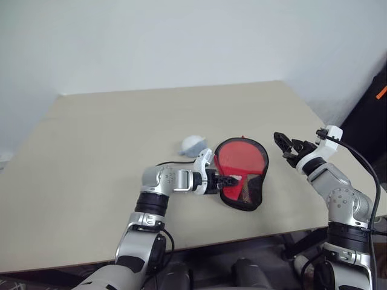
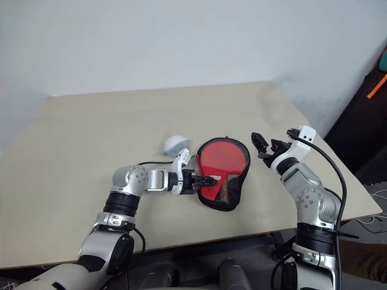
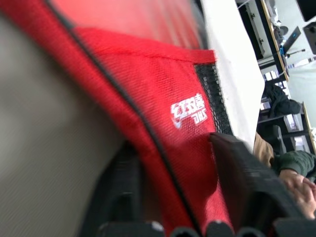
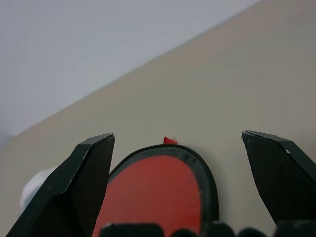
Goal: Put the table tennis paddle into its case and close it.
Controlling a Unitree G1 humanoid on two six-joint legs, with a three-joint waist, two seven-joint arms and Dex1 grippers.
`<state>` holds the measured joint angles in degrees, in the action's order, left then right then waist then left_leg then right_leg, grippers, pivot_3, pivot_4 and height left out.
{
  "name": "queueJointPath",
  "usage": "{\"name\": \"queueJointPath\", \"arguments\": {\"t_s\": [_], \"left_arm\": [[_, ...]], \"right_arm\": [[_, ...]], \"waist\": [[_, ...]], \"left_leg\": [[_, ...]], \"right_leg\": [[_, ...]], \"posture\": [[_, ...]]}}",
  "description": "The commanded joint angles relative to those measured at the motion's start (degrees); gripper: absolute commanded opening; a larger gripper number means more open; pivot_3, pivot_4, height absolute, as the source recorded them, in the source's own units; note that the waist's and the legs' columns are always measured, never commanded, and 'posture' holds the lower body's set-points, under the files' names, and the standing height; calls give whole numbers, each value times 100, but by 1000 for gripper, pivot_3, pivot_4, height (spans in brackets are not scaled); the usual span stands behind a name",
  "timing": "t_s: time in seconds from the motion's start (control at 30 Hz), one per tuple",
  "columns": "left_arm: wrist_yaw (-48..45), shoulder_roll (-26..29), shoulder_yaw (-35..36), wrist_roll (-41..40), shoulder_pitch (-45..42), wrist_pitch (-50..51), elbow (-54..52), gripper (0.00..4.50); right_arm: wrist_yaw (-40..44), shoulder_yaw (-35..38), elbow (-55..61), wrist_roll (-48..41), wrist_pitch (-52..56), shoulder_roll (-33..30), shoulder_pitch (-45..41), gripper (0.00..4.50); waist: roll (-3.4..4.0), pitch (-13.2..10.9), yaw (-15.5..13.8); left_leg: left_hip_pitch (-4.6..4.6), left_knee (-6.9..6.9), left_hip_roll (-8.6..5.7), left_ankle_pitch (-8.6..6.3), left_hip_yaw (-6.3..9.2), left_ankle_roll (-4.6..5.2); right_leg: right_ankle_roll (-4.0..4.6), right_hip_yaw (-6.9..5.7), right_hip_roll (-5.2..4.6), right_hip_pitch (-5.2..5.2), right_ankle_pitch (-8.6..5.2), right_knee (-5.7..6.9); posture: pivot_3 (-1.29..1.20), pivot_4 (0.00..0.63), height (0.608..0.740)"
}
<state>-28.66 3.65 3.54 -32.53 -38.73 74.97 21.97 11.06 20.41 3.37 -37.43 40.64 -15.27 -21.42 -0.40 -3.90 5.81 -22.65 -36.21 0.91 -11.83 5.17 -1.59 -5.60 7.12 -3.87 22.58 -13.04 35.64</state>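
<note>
Table tennis paddle (image 1: 237, 162) lies inside the case (image 1: 253, 196) near the middle of the beige table (image 1: 91, 151), red face up under the clear window, black zip edge around it. Narrow handle end of the case points toward the robot. Left gripper (image 1: 228, 180) sits at that handle end; in the left wrist view its fingers (image 3: 247, 182) straddle the red mesh panel with white lettering, pinching the case. Right gripper (image 1: 283, 147) hovers above the table just to the right of the case, apart from it, jaws spread wide with nothing between them. Small whitish-grey rounded lump (image 1: 193, 144) rests on the table just left of the case's round end
</note>
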Motion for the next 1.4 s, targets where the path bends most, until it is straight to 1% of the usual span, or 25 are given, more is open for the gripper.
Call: {"name": "queueJointPath", "arguments": {"t_s": [0.03, 0.1, 0.27, 0.37, 0.47, 0.57, 0.7, 0.83, 0.97, 1.07, 1.2, 1.23, 1.4], "left_arm": [[32, -20, 211, -238, 45, 404, -301, 791], [85, 1, 241, -217, 75, 597, -367, 82], [376, -8, 418, -188, 252, 1371, -474, 31], [435, -149, 635, -324, 421, 1664, -763, 31], [525, -202, 643, -413, 520, 1753, -902, 31], [692, -194, 622, -533, 601, 1753, -895, 781], [927, -92, 599, -885, 697, 1753, -873, 2074], [1270, 114, 540, -1445, 835, 1753, -885, 2074], [1618, 161, 503, -1919, 885, 1753, -748, 2074], [1874, 150, 540, -2132, 878, 1753, -682, 1477], [2198, 197, 573, -2383, 909, 1753, -647, 138], [2278, 209, 579, -2441, 916, 1753, -640, 57], [2448, 303, 620, -2781, 914, 1753, -567, 57]], "right_arm": [[-4, -2, 100, 79, -149, -79, -121, 4500], [6, -28, 77, 145, -166, -83, -125, 4500], [38, -69, 16, 247, -217, -58, -121, 4500], [47, -77, -12, 274, -240, -58, -132, 4500], [66, -79, -43, 306, -255, -60, -149, 4500], [85, -84, -64, 331, -261, -65, -159, 4500], [96, -94, -45, 345, -239, -74, -154, 4500], [119, -93, -43, 354, -226, -76, -126, 4500], [99, -111, -100, 378, -235, -50, -158, 4500], [97, -121, -116, 376, -234, -35, -187, 4500], [103, -121, -133, 377, -236, -41, -196, 4500], [104, -105, -138, 367, -228, -52, -203, 4500], [106, -123, -164, 382, -236, -35, -208, 4500]], "waist": [[0, 0, 0], [0, 0, 0], [0, 0, 2], [0, 0, 2], [0, 0, 0], [0, 0, 0], [0, 1, 0], [1, 1, 9], [1, 1, 1], [1, 1, 0], [5, 4, -1], [7, 5, 0], [8, 6, 6]], "left_leg": [[0, 1, 0, 0, 0, 0], [-1, 4, 0, 0, 1, 0], [1, 7, 0, 0, 1, 0], [2, 10, 0, 0, 2, 0], [1, 11, 0, 0, 4, -1], [2, 11, 0, 0, 3, -1], [4, 8, -1, 0, 4, -1], [6, 8, 0, 0, 4, -1], [6, 9, 0, 0, 6, -1], [5, 8, -1, 0, 4, -1], [5, 8, -1, 0, 5, -1], [6, 8, -2, 0, 5, -1], [9, 8, -3, 0, 5, -2]], "right_leg": [[-1, 0, 0, 0, 0, 0], [-5, 0, 0, 1, 2, -1], [-6, 0, 0, 2, 1, 0], [-6, 0, 0, 2, 1, 0], [-7, -1, 0, 2, 1, -1], [-6, -1, 0, 1, 0, -1], [-5, -1, -1, -2, 0, -1], [-2, -1, 0, -2, -2, -1], [-2, -1, 0, -2, -2, -1], [-2, -1, -1, -4, -2, -2], [0, -1, -1, -3, -3, -2], [0, -1, -1, -5, -3, -2], [4, 0, -1, -3, -5, -2]], "posture": [[0, 0, 740], [0, 0, 740], [0, 0, 740], [0, 0, 740], [0, 0, 740], [0, 0, 740], [0, 0, 740], [0, 0, 740], [0, 0, 740], [0, 0, 740], [0, 0, 740], [0, 0, 740], [0, 0, 740]]}}
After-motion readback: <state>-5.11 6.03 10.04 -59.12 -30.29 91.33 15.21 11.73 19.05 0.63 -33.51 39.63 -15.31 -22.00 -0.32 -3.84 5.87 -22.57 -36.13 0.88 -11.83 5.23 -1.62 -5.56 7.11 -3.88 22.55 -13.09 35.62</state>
